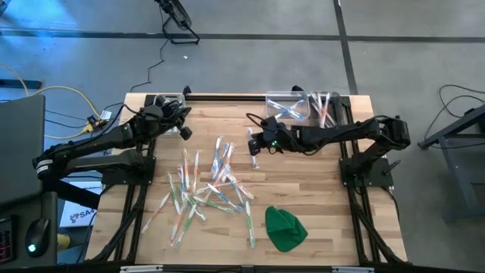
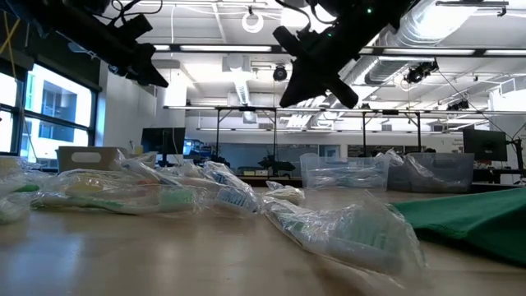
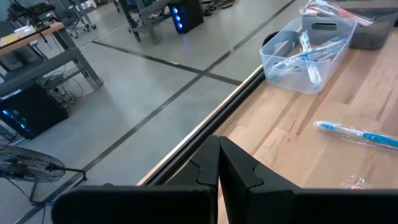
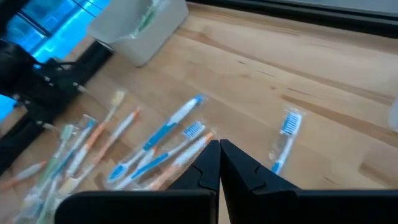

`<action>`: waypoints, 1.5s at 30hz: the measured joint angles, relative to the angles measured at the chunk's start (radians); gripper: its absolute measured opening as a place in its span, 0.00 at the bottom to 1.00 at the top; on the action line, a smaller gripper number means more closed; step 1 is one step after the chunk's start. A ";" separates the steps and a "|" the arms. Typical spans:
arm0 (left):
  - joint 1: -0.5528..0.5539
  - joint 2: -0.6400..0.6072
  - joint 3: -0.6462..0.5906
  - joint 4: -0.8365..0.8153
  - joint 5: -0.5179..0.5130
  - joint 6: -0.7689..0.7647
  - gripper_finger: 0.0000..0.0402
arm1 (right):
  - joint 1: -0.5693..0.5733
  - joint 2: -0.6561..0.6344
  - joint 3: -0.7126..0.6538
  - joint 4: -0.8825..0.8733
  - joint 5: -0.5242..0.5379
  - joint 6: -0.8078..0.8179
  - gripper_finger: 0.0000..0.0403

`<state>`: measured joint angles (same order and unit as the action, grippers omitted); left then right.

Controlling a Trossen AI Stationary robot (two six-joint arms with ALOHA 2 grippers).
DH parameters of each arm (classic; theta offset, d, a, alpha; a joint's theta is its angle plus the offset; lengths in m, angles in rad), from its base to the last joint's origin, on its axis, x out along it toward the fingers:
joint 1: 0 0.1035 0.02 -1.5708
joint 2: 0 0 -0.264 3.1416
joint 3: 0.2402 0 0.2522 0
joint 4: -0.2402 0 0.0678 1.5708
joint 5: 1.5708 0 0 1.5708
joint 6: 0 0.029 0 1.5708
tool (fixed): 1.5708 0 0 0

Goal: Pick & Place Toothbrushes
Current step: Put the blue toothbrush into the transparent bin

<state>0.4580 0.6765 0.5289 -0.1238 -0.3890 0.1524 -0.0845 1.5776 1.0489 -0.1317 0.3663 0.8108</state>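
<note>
A: Any writing you can read?

B: A little. A white label lies under the bench's left side, but only the letters SA are readable.

A: The hands?

B: The left hand [image 1: 184,130] hangs over the bench [image 1: 318,189] at ten o'clock, clenched and holding nothing. The right hand [image 1: 253,142] reaches in from three o'clock to just above centre, also clenched and holding nothing.

A: The toothbrushes?

B: The toothbrushes [image 1: 208,189] lie scattered in a heap from centre toward seven o'clock. One blue brush [image 4: 283,138] lies apart, just beside the right hand.

A: Containers?

B: One clear bin and one dark grey bin at one o'clock: one bin [image 1: 286,106] holds blue brushes, the other [image 1: 327,105] pink or orange ones. A third bin [image 1: 168,101] sits at eleven. A green cloth [image 1: 286,228] lies at five.
</note>
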 joint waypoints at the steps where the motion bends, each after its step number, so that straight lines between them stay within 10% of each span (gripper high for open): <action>1: 0.000 0.000 0.000 0.000 0.000 0.000 0.00 | 0.000 0.000 0.000 -0.011 0.002 0.000 0.00; 17: 0.000 0.000 0.000 -0.003 0.000 -0.011 0.00 | -0.056 0.077 -0.001 -0.076 -0.001 -0.062 0.01; 29: 0.000 0.000 0.000 -0.003 -0.001 -0.032 0.00 | -0.088 0.194 -0.001 -0.024 -0.071 0.003 0.30; 45: 0.000 0.000 0.000 -0.007 -0.005 -0.057 0.00 | -0.088 0.298 0.000 0.056 -0.104 0.008 0.32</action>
<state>0.4583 0.6765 0.5289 -0.1305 -0.3939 0.0952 -0.1722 1.8755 1.0485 -0.0756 0.2618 0.8192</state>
